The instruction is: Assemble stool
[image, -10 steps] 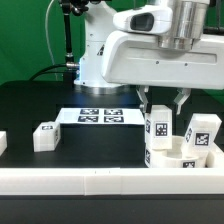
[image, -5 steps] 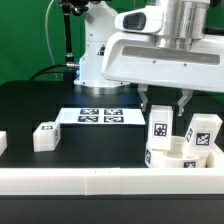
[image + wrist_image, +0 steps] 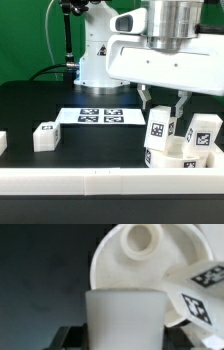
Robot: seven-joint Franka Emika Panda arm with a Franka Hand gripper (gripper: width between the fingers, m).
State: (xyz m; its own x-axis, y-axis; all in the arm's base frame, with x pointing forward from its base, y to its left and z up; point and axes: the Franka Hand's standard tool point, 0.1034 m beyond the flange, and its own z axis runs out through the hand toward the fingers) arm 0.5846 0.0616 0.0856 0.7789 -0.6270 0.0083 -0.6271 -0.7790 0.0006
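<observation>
I hold one tagged white leg (image 3: 158, 126) upright on the round seat (image 3: 190, 159); a second leg (image 3: 203, 133) stands beside it, seemingly socketed; a third leg (image 3: 45, 136) lies well apart.

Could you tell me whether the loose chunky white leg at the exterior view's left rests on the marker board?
No, the chunky white leg sits on the black table, apart from the marker board.

In the exterior view, the arm's grey wrist cylinder (image 3: 170, 18) at the upper right of the frame has hardly moved. The white body (image 3: 150, 60) under it has stayed nearly in place. The gripper (image 3: 161, 106) seems slightly turned around the upright leg (image 3: 160, 128) that it clamps.
</observation>
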